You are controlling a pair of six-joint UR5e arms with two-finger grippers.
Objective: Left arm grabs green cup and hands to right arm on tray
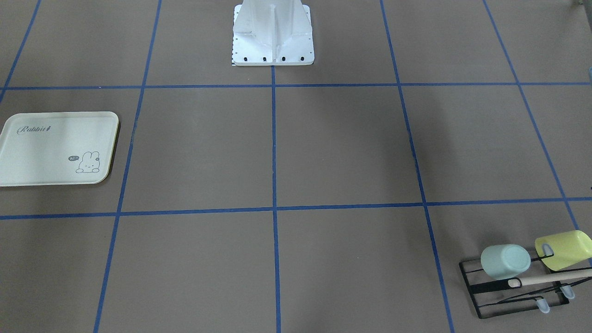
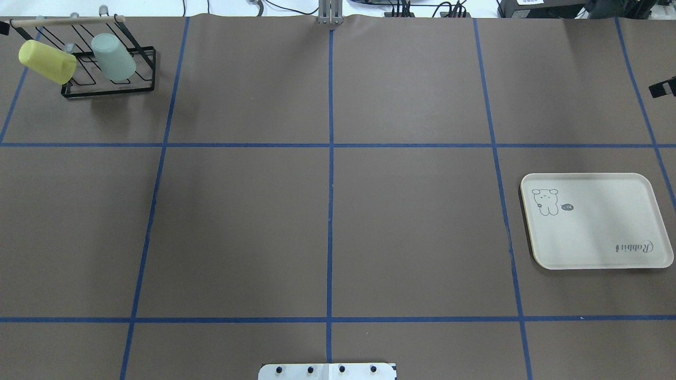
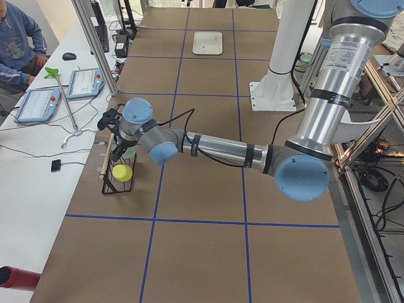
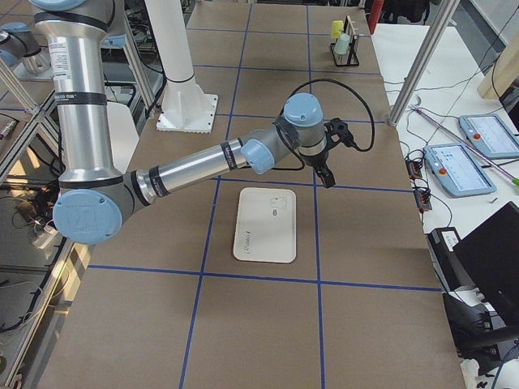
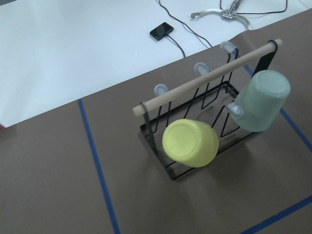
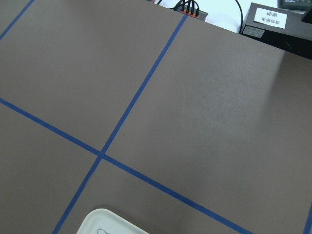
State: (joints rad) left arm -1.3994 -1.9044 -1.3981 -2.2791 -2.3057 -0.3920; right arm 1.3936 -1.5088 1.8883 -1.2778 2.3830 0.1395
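Observation:
The pale mint-green cup (image 1: 505,261) hangs mouth-down on a peg of the black wire rack (image 1: 476,286). It also shows in the overhead view (image 2: 112,57) and the left wrist view (image 5: 258,100). The left arm reaches out to the rack, and its gripper (image 3: 118,151) hovers just above the cups. It shows only in the exterior left view, and it is open. The cream tray (image 2: 597,232) lies bare on the robot's right side. The right gripper (image 4: 324,177) hangs above the table beside the tray (image 4: 263,227); it is open.
A brighter yellow-green cup (image 1: 564,249) hangs on the same rack next to the mint one, under a wooden rod (image 5: 204,78). The robot's white base (image 1: 273,34) stands mid-table. Tablets and cables lie on the white side table (image 3: 38,101), where an operator sits.

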